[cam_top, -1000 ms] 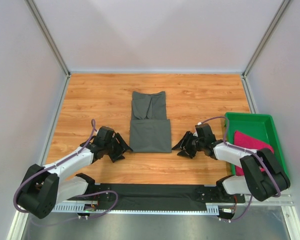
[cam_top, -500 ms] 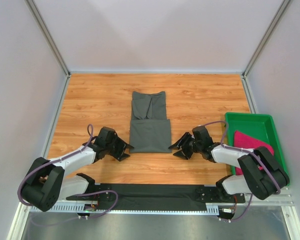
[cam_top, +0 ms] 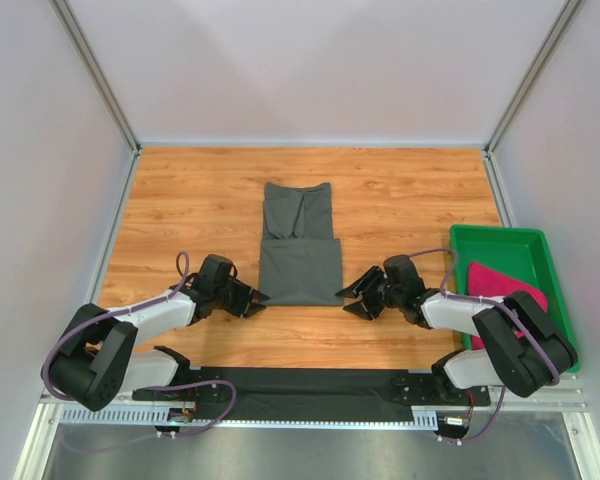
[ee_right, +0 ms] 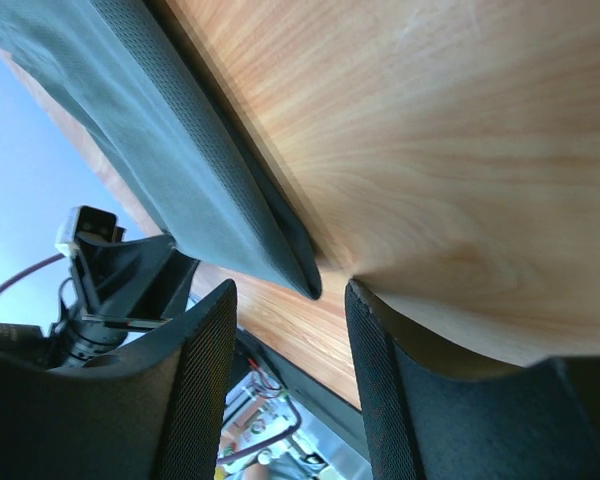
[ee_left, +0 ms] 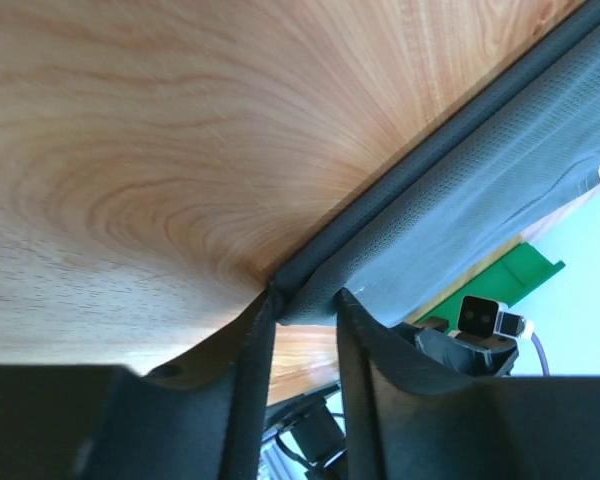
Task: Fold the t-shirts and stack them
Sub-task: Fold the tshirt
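The folded charcoal t-shirt (cam_top: 300, 258) lies on the table (cam_top: 180, 200), the left gripper (cam_top: 259, 299) and right gripper (cam_top: 348, 299) at its near corners — jaws of both apart — and the magenta t-shirt (cam_top: 496, 281) sits in the green tray (cam_top: 500, 238).

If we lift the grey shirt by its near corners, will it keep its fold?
Probably not: the grey shirt is thin cloth lying flat in loose layers, so its middle would likely sag between the left gripper and right gripper. It looks light, and its knit surface seems unlikely to slip. The far layers may slide open, since nothing pins them.
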